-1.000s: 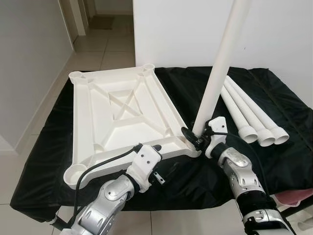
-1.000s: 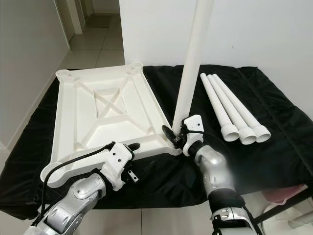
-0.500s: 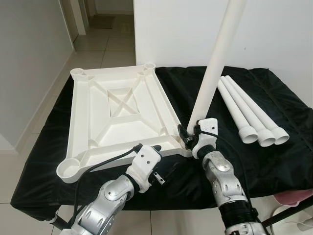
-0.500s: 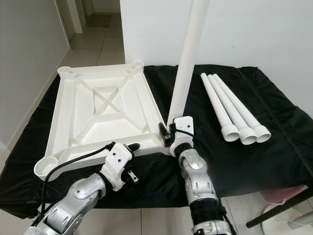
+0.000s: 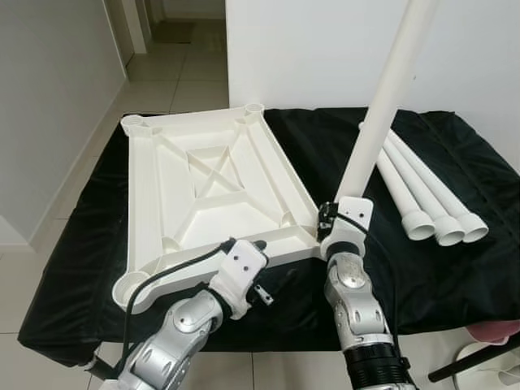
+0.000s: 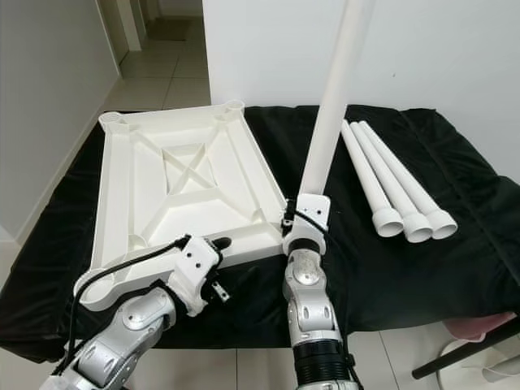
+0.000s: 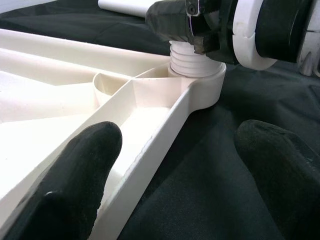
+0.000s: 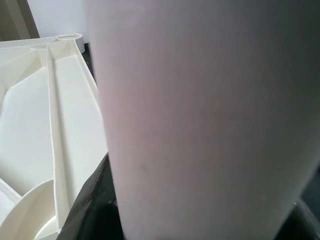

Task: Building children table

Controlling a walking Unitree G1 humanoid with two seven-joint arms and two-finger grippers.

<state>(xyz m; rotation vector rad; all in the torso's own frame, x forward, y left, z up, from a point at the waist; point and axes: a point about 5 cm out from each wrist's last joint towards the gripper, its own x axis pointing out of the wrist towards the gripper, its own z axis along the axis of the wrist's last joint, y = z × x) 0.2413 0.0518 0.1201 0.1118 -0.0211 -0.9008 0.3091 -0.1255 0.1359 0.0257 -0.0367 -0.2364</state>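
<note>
Where the right gripper (image 5: 328,221) clamps the base of the upright table leg (image 5: 382,106), its black fingers are closed tight around the white tube just above the thread, and the leg rises from there, leaning a little to the right, until it passes out of the top of the head views. The left wrist view shows the leg's ribbed threaded end (image 7: 192,59) seated in the round corner socket (image 7: 202,87) of the upturned tabletop (image 5: 203,191), with several thread turns still exposed above the socket rim. The left gripper (image 5: 248,252) sits at the near edge of the tabletop, its two black fingers (image 7: 75,185) spread wide apart and holding nothing; in its wrist view one finger lies over the inside of the tabletop's rim and the other over the black cloth (image 5: 390,268) outside it, though whether either touches the plastic cannot be told. The tabletop lies underside up, its ribs and crossed bracing showing, with open round sockets at its other three corners, the near-left one (image 5: 130,286) just beside the left arm. To the right of the gripped leg, well apart from the tabletop, three spare legs (image 5: 426,199) lie side by side and touching on the cloth, their wider ends toward the robot. The cloth covers a low work surface that stands against a white wall (image 5: 325,49), and pale floor tiles (image 5: 162,81) run away into a corridor at the left.
</note>
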